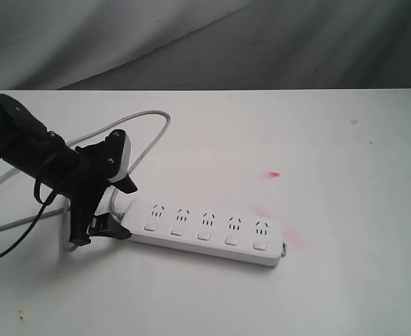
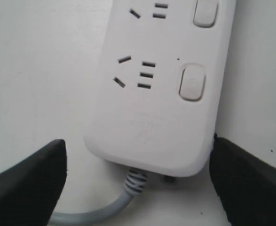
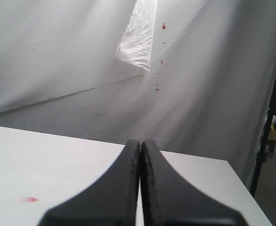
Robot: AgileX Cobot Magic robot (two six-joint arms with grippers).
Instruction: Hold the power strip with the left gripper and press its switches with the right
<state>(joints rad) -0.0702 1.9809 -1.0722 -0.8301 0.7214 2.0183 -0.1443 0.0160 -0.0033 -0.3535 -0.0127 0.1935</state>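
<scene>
Position: long flat white plastic power strip (image 1: 209, 233) lies on white desk (image 1: 345, 175), cord end (image 2: 149, 150) between spread fingers (image 2: 29, 188) of left tool (image 1: 127, 211) — nothing gripped, long axis running rightward. Right tool (image 3: 140, 155) clenched empty, farther off.

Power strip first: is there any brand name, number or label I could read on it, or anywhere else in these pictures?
No text can be read in any view.
The power strip bears a faint embossed marking at the end near the cord: too blurred to read.
The switches show no mark.
The table has only red smudges, no writing.
</scene>
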